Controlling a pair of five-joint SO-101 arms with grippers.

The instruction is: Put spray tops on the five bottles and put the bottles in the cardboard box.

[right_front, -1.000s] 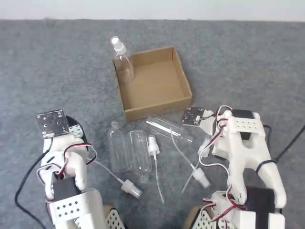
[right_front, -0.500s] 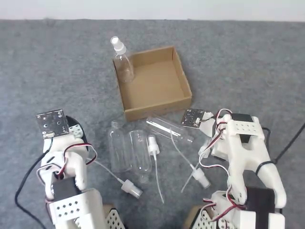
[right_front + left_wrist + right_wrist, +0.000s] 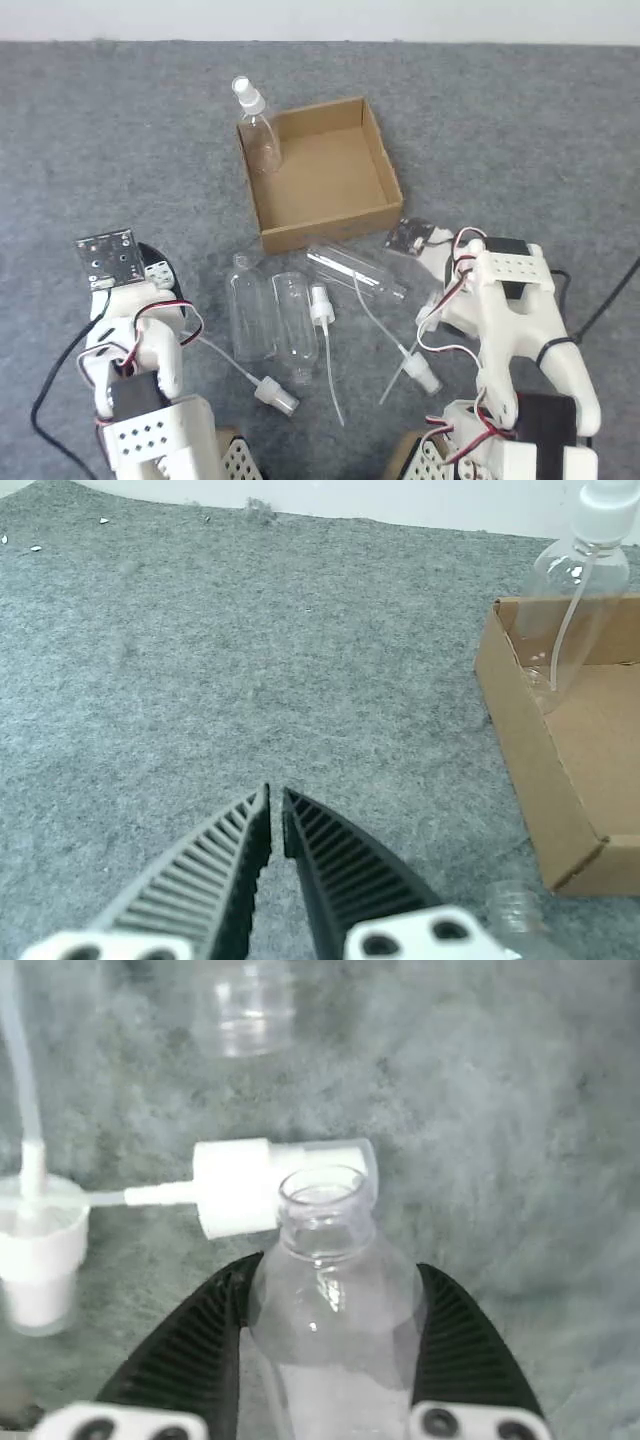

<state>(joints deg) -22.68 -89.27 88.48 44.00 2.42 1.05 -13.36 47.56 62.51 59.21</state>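
I am pinching an uncapped bottle [image 3: 325, 1330] in my right claw [image 3: 335, 1265], likely needing that nearby spray top [image 3: 240, 1198] next.

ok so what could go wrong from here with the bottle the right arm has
The right gripper pinches the uncapped bottle at its smooth round shoulder, so it might slip or twist. A loose spray top lies right beside the bottle's mouth and could get knocked away. The capped bottle leans in the cardboard box corner and may topple.
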